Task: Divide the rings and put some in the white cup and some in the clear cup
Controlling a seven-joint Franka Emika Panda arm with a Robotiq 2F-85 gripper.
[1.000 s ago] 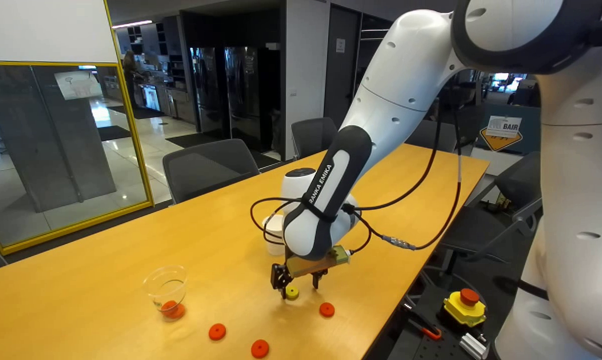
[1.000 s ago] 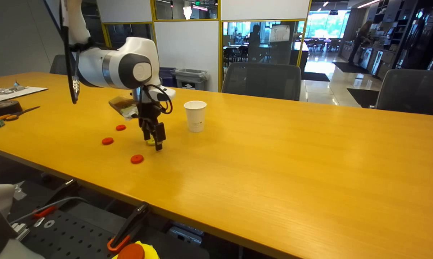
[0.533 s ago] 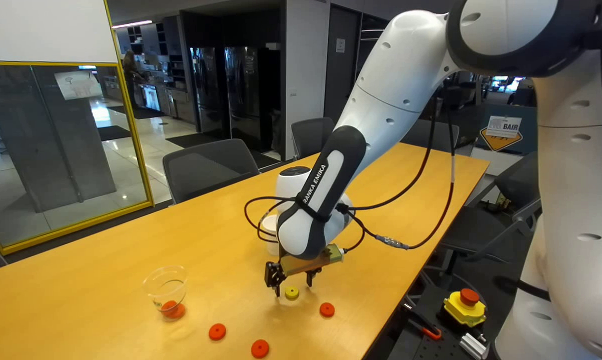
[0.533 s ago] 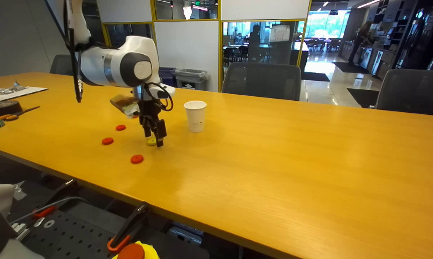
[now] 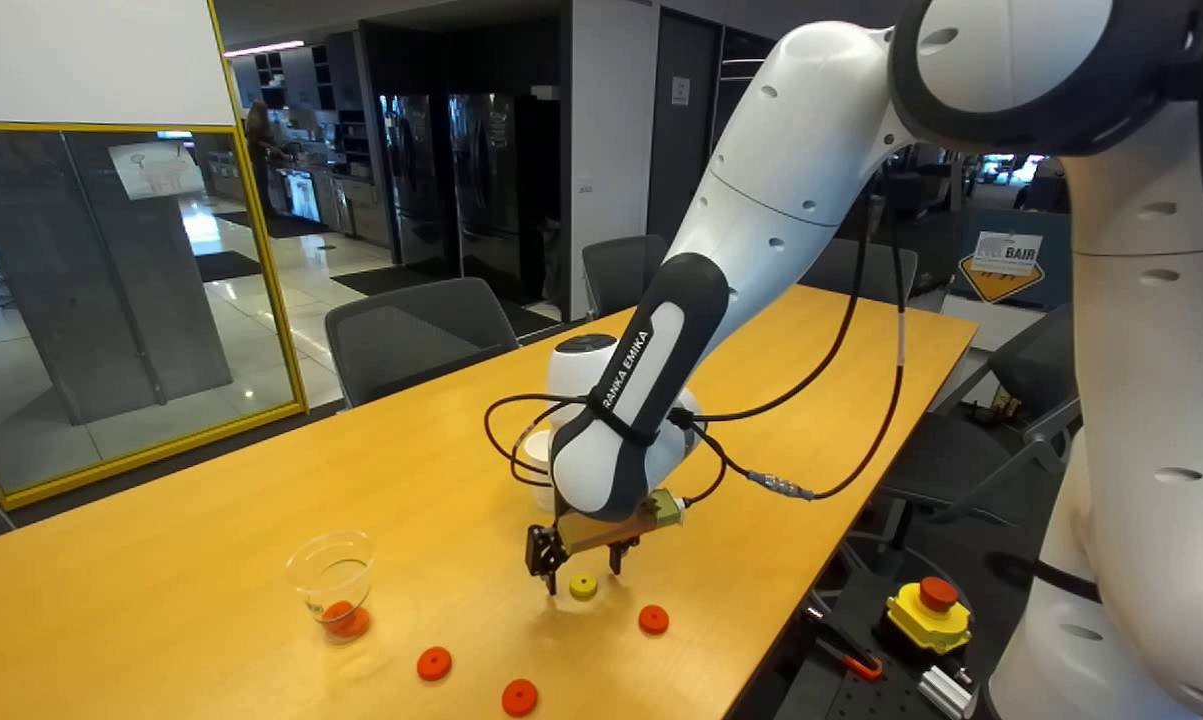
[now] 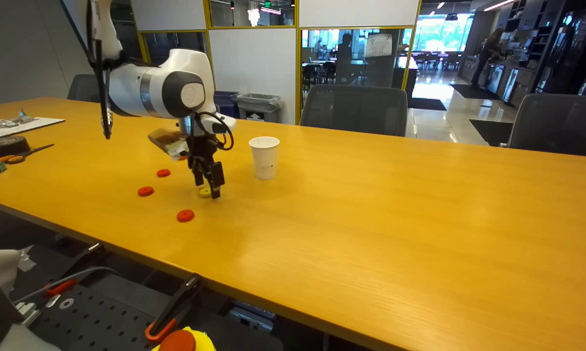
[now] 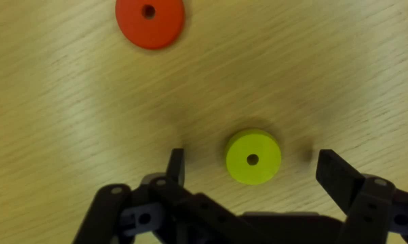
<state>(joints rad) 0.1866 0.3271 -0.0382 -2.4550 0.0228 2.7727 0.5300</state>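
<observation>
Lying on the table [image 7: 88, 84] between the fingers [image 7: 337, 179]: yellow ring [image 7: 253, 171] | clear of both | fingers spread apart

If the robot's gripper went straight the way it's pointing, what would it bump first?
Probably the table: the gripper points down, and its open fingers look set to pass either side of the yellow ring. How near they are is hard to judge.

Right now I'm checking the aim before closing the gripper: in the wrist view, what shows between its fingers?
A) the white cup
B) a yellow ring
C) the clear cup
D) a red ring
B: the wrist view shows the yellow ring between the parted fingers, with a gap on either side.
</observation>
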